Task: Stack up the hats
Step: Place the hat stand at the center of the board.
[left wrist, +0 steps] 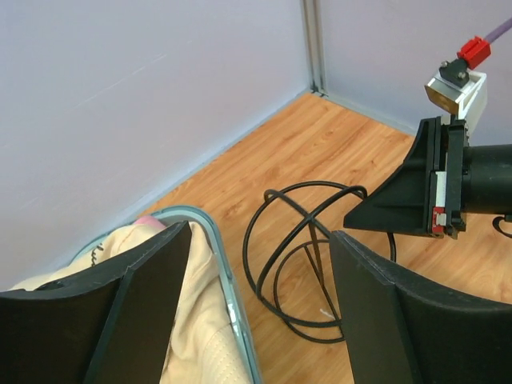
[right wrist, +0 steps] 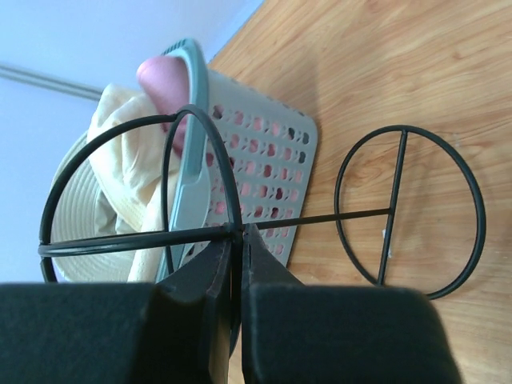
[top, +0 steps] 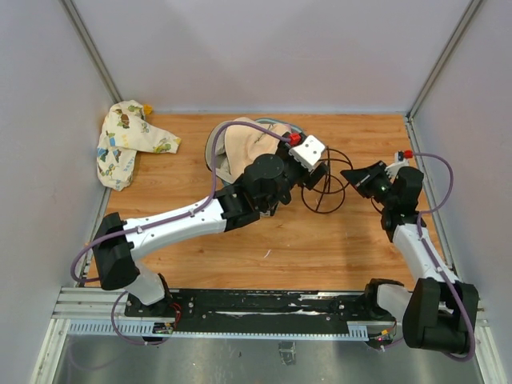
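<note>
Several hats lie in a blue-grey mesh basket (top: 213, 152) at the back centre. A beige hat (top: 240, 148) is on top. The left wrist view shows a cream hat (left wrist: 192, 320) and a bit of a pink hat (left wrist: 148, 220) inside the basket rim (left wrist: 224, 272). My left gripper (left wrist: 260, 240) is open and empty over the basket's right edge. My right gripper (right wrist: 238, 236) is shut on a black wire stand (right wrist: 400, 208) where its hoops cross. That view also shows the pink hat (right wrist: 164, 76), the cream hat (right wrist: 120, 152) and a ribbed beige brim (right wrist: 72, 208).
The wire stand (top: 324, 188) sits on the wooden table between the two grippers, right of the basket. A cream cloth with cartoon prints (top: 128, 144) lies at the back left corner. Grey walls close the table at the back and both sides.
</note>
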`<state>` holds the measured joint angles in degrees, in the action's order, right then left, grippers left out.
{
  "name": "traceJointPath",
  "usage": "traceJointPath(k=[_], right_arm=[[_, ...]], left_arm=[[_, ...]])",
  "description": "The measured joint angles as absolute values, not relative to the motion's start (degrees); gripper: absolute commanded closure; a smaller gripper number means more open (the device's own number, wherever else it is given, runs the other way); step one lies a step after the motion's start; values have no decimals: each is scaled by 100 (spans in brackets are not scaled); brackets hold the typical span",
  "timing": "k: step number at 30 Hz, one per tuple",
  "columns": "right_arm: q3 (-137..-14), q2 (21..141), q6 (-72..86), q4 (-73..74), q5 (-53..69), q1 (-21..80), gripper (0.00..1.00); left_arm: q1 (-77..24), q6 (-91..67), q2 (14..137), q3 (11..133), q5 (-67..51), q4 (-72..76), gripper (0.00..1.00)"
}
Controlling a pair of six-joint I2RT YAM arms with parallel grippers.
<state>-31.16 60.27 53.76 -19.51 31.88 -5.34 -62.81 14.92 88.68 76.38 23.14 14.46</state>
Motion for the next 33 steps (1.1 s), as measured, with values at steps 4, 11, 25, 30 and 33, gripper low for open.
traceJointPath(k=[4,11,25,30,33], right_arm=[[-3124,6386,5586,-2209,3144,-735,100],[-3391,7216,5835,-2639,3065,-746,100],[-3865,7793,5470,-2689,2797,-746,30],[-3876,7522,5124,-2290,2696,-746,15],[-3892,7249,4941,-1994,2659,-746,9]], left_arm=[[-6261,1463,8733,7561,2445,1452,24],[-5972,1114,8305,7251,2652,1343,23],[-4954,-97,7981,7253,2298,414,14],[-4908,-266,8189,7470,2062,95,14],[-4849,-355,8226,7498,1962,-32,14]])
